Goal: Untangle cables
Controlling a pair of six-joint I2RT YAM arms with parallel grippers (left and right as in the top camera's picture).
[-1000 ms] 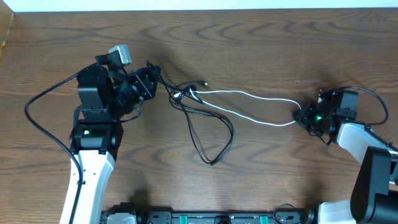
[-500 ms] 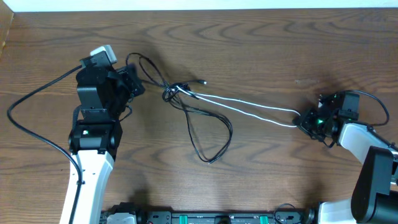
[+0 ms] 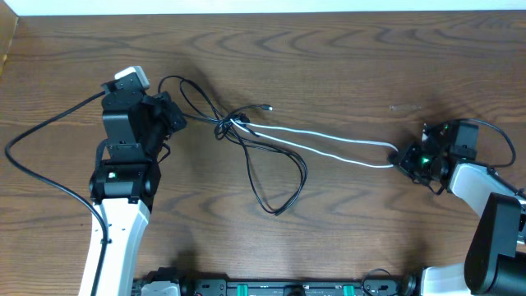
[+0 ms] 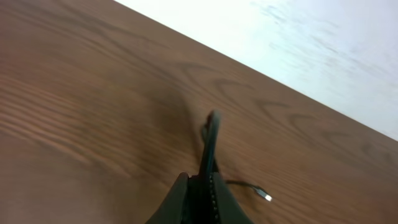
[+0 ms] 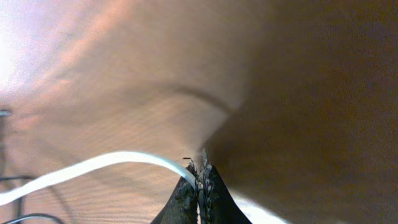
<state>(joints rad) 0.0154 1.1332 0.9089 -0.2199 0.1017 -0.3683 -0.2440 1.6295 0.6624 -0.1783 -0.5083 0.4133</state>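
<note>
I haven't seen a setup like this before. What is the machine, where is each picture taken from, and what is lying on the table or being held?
These are two robot arms working at a wooden table. The wide picture looks straight down from above. The other two come from a small camera on each wrist, looking along that arm's own fingers. On the table lie thin cords tangled together at a knot: one white cable and several black cables. The left hand is shut on one of the black cables. The right hand is shut on the white cable, which stretches from the knot across to it.
</note>
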